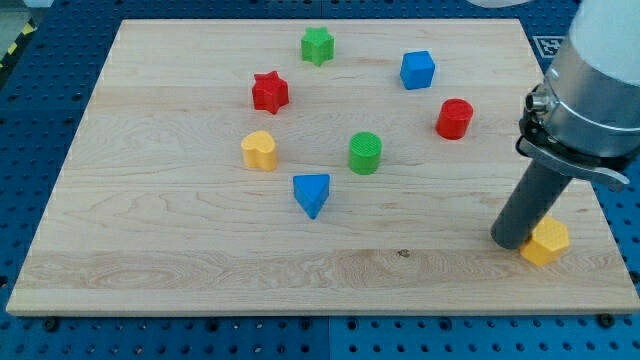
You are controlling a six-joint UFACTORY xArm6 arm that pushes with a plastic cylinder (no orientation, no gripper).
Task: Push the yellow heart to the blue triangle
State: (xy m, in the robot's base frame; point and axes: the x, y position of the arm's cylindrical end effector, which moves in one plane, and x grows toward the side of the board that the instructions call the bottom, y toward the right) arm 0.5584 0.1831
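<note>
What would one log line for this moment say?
tip: view's lower right, beside yellow hexagon block | yellow heart: untouched, up-left of blue triangle, apart | push: not begun

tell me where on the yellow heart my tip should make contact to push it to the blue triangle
Contact the yellow heart on its upper-left side, since the blue triangle lies toward the view's lower right of it, apart. My tip is now far off at the view's right, beside the yellow block, so it would probably need to circle round the heart first.

Dark rod (530, 205); grey collar; white housing
</note>
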